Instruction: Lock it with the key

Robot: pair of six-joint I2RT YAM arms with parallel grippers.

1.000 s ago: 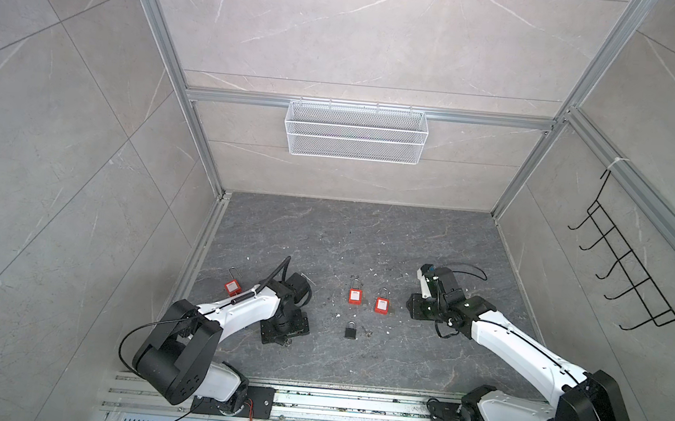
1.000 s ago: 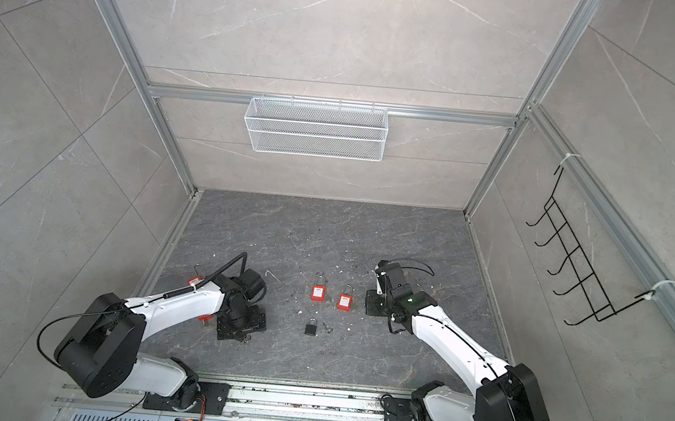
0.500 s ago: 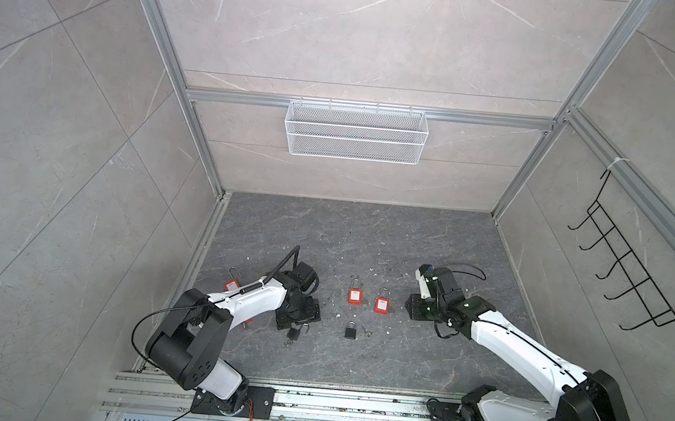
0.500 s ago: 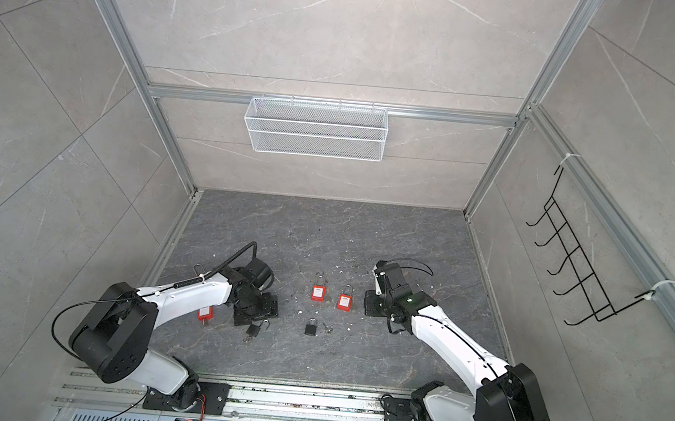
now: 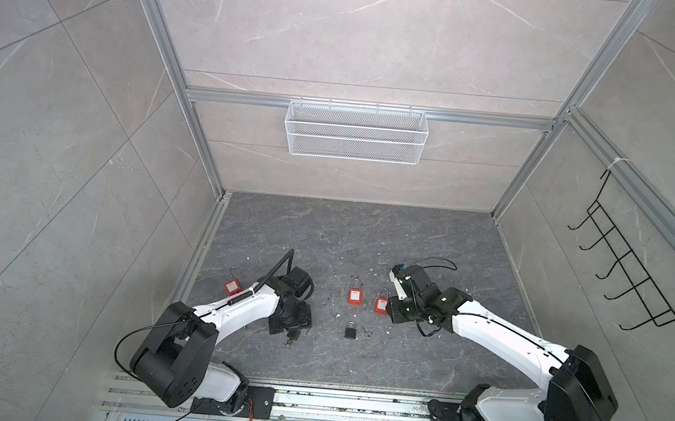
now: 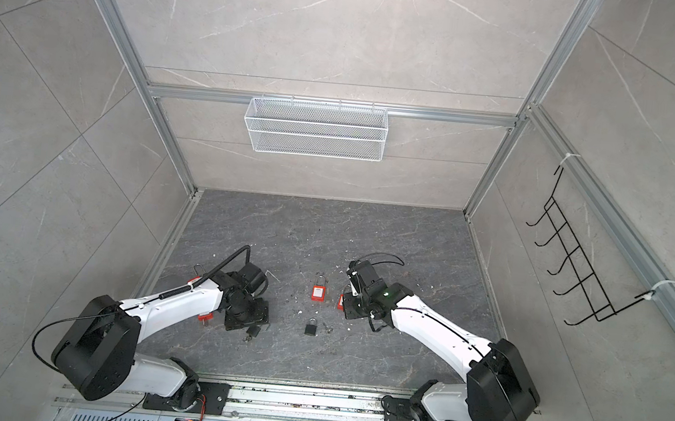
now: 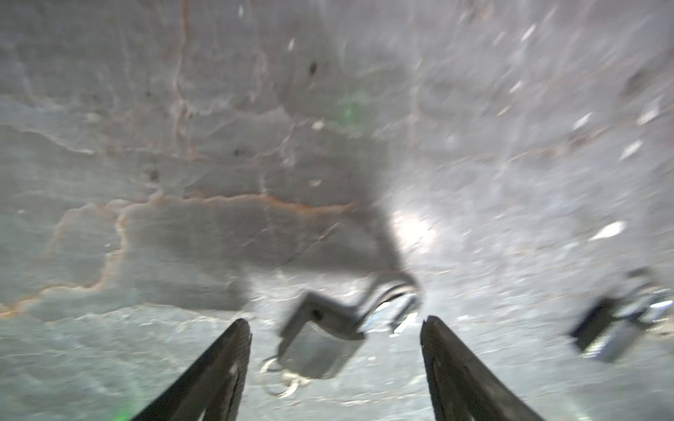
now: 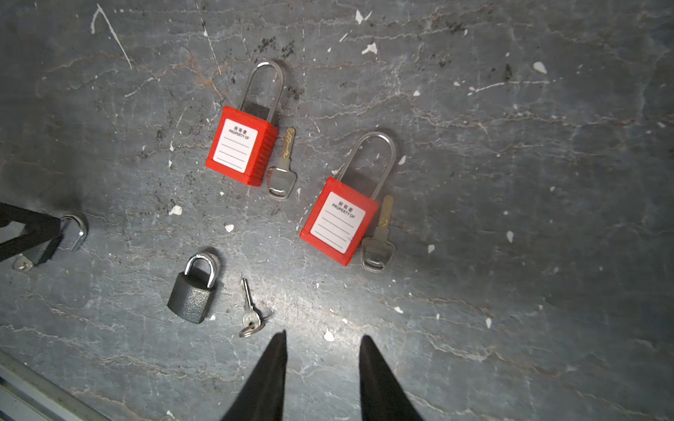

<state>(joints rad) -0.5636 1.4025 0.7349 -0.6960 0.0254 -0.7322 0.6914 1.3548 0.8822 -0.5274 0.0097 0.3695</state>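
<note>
Left gripper [image 7: 335, 350] hangs low over the grey stone floor [image 7: 182, 145], its fingers [image 7: 222, 368] spread wide on either side of a dark padlock [image 7: 321, 342] that lies between them. That wrist view is blurred, yet a gap shows between each finger and the lock, so nothing is clamped. A key ring [image 7: 282, 379] lies at the lock's body. In both top views this gripper sits left of centre in the lower part of the frame, with the dark padlock [image 5: 294, 336] just peeking out below it.

Right gripper [image 8: 322, 364] hovers right of centre, its fingers partly apart with only bare floor between them; it holds nothing.

Between the two arms, a little lower in the top views than the right gripper, a second dark padlock [image 8: 193, 295] lies flat. A small key [image 8: 250, 313] on a ring rests near it, not touching. Farther back lie two red locks with long shackles and white labels. The first red padlock [image 8: 240, 145] has a flat key [image 8: 282, 164] right beside it, and the other red padlock [image 8: 339, 218] has its own key [image 8: 379, 237] alongside. A third red padlock [image 5: 232, 285] lies behind the left arm, toward the left wall.

On the back wall, upper centre of the frame, hangs a white wire basket [image 5: 355, 132]. A black hook rack [image 5: 635, 271] is fixed to the right wall.
</note>
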